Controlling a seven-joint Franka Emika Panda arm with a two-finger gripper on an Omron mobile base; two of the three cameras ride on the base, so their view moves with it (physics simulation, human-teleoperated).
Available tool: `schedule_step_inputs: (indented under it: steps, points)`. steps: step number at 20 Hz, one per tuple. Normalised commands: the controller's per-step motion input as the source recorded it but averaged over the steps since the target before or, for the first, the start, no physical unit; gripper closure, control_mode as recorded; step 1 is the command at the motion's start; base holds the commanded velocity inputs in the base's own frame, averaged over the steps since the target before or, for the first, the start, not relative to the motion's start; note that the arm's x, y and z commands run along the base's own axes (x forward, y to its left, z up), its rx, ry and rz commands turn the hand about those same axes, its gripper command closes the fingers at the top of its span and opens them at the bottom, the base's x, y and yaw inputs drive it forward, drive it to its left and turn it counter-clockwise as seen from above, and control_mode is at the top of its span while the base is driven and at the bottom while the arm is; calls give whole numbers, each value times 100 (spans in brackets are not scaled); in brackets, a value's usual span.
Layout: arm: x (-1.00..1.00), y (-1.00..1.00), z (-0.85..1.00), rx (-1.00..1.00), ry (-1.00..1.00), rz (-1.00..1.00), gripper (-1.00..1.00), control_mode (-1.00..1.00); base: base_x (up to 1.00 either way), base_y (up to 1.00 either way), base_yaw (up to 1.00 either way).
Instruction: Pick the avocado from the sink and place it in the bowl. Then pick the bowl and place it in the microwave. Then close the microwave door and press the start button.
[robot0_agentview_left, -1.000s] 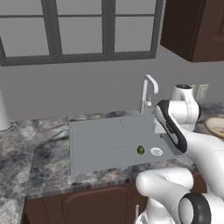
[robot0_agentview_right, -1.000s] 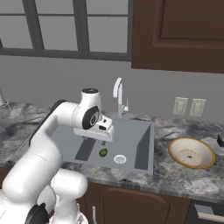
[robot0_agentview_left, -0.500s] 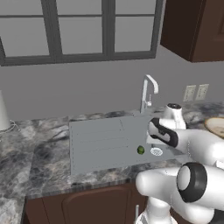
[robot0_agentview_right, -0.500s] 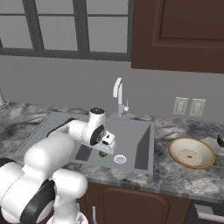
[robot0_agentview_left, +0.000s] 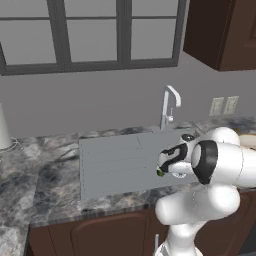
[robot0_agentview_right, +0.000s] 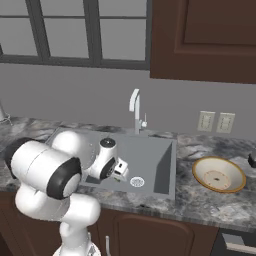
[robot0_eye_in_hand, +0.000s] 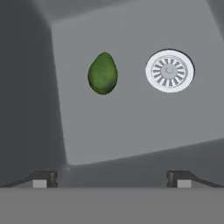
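Below the wide-open hand (robot0_eye_in_hand: 111, 177), avocado (robot0_eye_in_hand: 103, 73) beside drain (robot0_eye_in_hand: 169, 71).

Grey wall (robot0_agentview_left: 100, 100), paned window (robot0_agentview_left: 90, 30), marble counter (robot0_agentview_left: 40, 190)

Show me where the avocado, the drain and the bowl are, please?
avocado (robot0_eye_in_hand: 103, 73): hand view, middle of the green fruit.
drain (robot0_eye_in_hand: 169, 71): hand view, centre of the white disc.
bowl (robot0_agentview_right: 201, 176): right base view, its left rim.

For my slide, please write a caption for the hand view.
Open gripper above the sink floor, avocado lying beside the white drain.
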Motion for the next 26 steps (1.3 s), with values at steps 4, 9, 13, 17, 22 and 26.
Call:
schedule_step_inputs:
  steps: [4,9,13,17,22,26]
  points:
    - [79,0,-36,4,0,0,-100,-100,0,0,0]
    - [69,0,-22,8,4,0,-100,-100,0,0,0]
    - [55,0,-31,6,8,0,-100,-100,0,0,0]
    - [44,0,-51,5,7,0,-100,-100,0,0,0]
    - [66,0,-34,5,2,0,-100,-100,0,0,0]
    - [81,0,-8,4,2,0,-100,-100,0,0,0]
